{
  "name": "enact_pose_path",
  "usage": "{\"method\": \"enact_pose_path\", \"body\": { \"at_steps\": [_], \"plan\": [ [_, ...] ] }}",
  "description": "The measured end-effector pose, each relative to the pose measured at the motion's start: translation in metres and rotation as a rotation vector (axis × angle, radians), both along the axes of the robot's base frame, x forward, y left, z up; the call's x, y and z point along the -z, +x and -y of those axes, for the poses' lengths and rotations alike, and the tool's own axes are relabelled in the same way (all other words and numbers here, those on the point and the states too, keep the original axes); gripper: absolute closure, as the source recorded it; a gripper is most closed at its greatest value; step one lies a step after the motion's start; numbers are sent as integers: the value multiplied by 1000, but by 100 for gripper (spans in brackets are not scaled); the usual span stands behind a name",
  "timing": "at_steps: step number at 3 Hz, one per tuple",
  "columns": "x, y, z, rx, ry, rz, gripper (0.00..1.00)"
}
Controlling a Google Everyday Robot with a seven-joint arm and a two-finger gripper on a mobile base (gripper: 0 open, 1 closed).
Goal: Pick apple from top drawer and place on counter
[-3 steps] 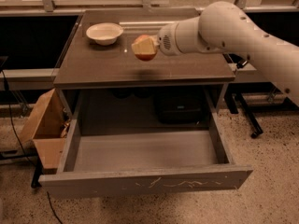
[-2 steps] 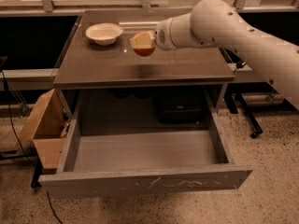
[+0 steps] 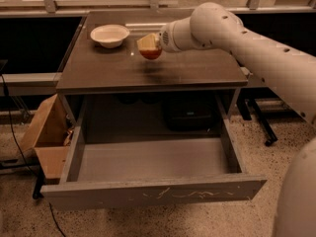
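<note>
While it hangs over the counter (image 3: 197, 70), the hand (image 3: 148, 45) pinches the apple (image 3: 151, 54).

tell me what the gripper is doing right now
gripper: closed on the apple, holding it above the counter, right of the bowl

The apple (image 3: 151, 54) is held in the tool (image 3: 149, 44) above the bench (image 3: 192, 72), right of the bowl (image 3: 109, 35), behind the top drawer (image 3: 153, 160)
</note>
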State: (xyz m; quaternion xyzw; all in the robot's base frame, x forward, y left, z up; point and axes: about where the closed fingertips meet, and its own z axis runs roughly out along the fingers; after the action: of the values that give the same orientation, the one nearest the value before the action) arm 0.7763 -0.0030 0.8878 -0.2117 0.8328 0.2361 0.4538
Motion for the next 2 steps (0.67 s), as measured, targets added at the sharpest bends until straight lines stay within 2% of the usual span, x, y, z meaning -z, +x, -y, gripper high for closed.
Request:
{"method": "enact_pose_path", "body": {
  "at_steps": [1, 2],
  "plan": [
    [11, 17, -2, -1, 4, -14, 81],
    [23, 29, -6, -14, 6, -33, 51]
  ]
}}
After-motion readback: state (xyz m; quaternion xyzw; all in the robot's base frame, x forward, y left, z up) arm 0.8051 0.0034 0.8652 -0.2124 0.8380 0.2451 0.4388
